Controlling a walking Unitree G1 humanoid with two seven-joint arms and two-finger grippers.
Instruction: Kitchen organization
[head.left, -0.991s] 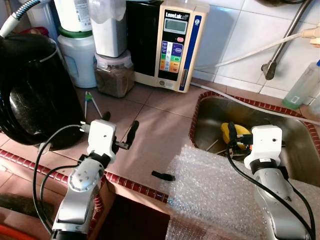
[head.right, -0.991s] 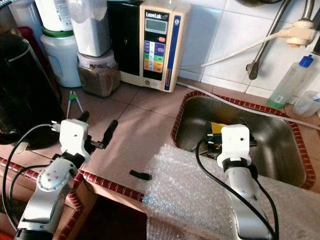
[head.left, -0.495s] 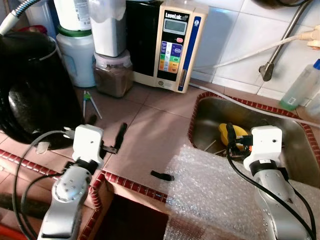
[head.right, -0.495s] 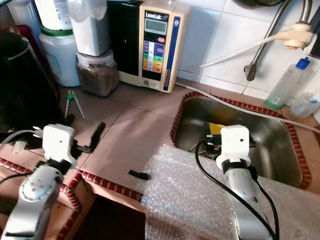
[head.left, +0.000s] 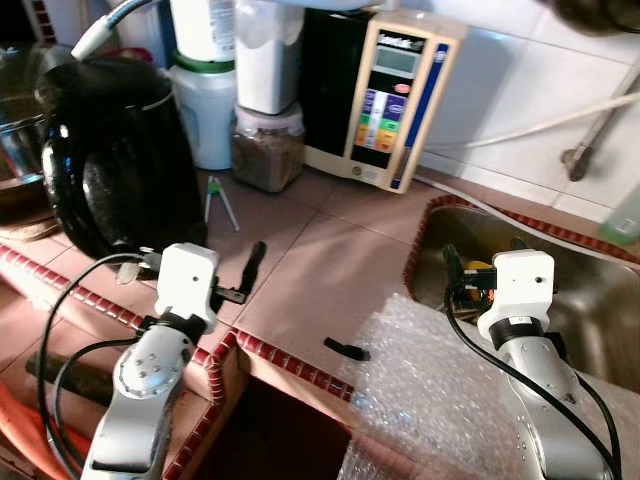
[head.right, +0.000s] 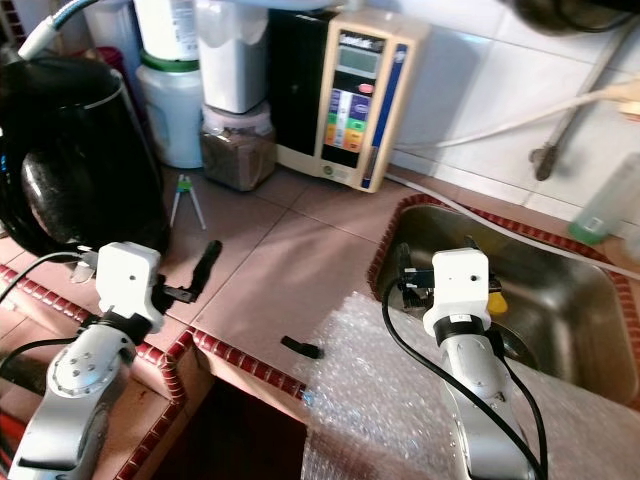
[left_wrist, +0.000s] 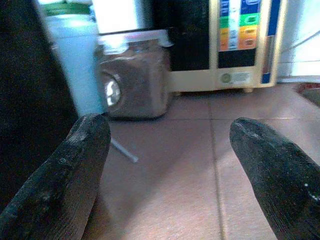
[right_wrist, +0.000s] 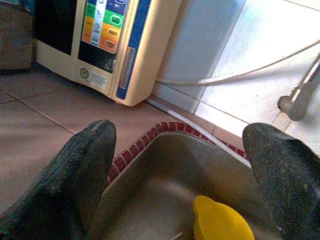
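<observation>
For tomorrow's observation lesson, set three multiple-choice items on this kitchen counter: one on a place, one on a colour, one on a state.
1. Where is the yellow object?
A. in the sink
B. on the bubble wrap
C. beside the kettle

2. What colour is the kettle?
A. white
B. black
C. red

3. How are the left pincer fingers?
A. shut on a jar
B. shut, holding nothing
C. open

Answers: 1 A, it lies inside the steel sink; 2 B, its body is glossy black; 3 C, the left wrist view shows a wide gap between the fingertips.
</observation>
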